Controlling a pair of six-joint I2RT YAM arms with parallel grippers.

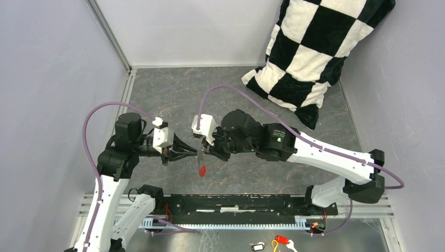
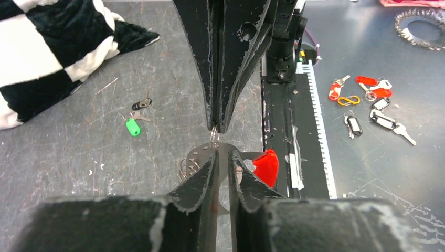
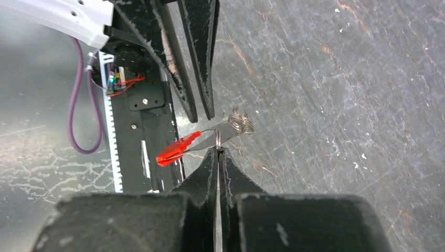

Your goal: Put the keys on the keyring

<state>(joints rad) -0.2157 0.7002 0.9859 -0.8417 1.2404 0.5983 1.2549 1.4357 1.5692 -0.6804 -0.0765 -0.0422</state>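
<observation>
Down at the near edge, a few spare tags (image 1: 282, 240) lie out of play, not our concern. Up to mid-table, and here is the action: the two grippers meet tip to tip above the table (image 1: 173, 94). The right gripper (image 3: 218, 152) is pinched tight on a loop of the keyring (image 3: 240, 124), whose coils bunch just past its tips. The keyring's red piece (image 3: 176, 149) hangs there too, its metal plate crossing right at that loop. The left gripper (image 2: 224, 157) is narrow, its fingers flanking the keyring's metal plate, but I can't tell whether it really clamps. Is any key threaded on? Not yet; I'd say that's the job in hand. Farther out, the green key (image 2: 133, 126) and the dark key (image 2: 141, 104) lie side by side on the table, well apart from the ring. Beyond them sits the pillow (image 1: 315, 47). So, no key on yet, and two to go.
</observation>
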